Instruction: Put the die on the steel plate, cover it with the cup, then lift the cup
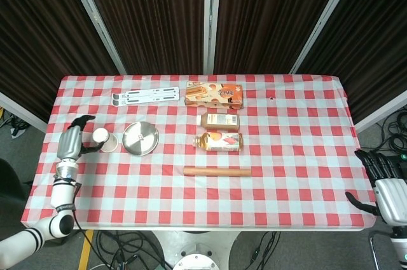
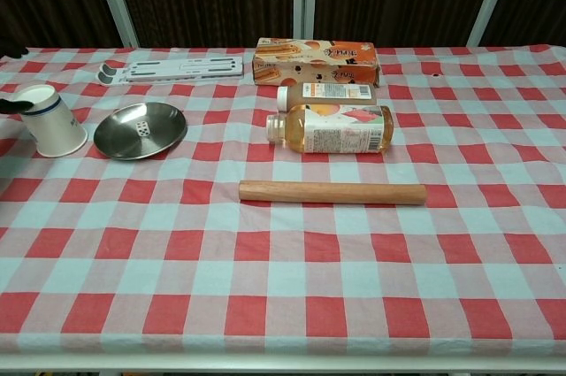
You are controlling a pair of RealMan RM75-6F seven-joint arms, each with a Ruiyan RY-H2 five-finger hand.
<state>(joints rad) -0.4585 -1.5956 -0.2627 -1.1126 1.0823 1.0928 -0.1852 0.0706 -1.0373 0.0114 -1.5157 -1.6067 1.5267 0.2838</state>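
Note:
The white paper cup (image 2: 49,121) stands upside down on the tablecloth, just left of the steel plate (image 2: 124,139). A white die (image 2: 141,128) lies uncovered in the plate. In the head view the cup (image 1: 103,140) sits between my left hand (image 1: 72,139) and the plate (image 1: 140,138). That hand is beside the cup with its fingers spread, and one dark fingertip (image 2: 11,103) is at the cup's left side. My right hand (image 1: 388,186) hangs off the table's near right corner, fingers apart and holding nothing.
A wooden rod (image 2: 332,191) lies across the middle. Behind it are a juice bottle (image 2: 329,128) on its side, a second bottle on its side, a snack box (image 2: 316,60) and a white folding stand (image 2: 172,66) at the back left.

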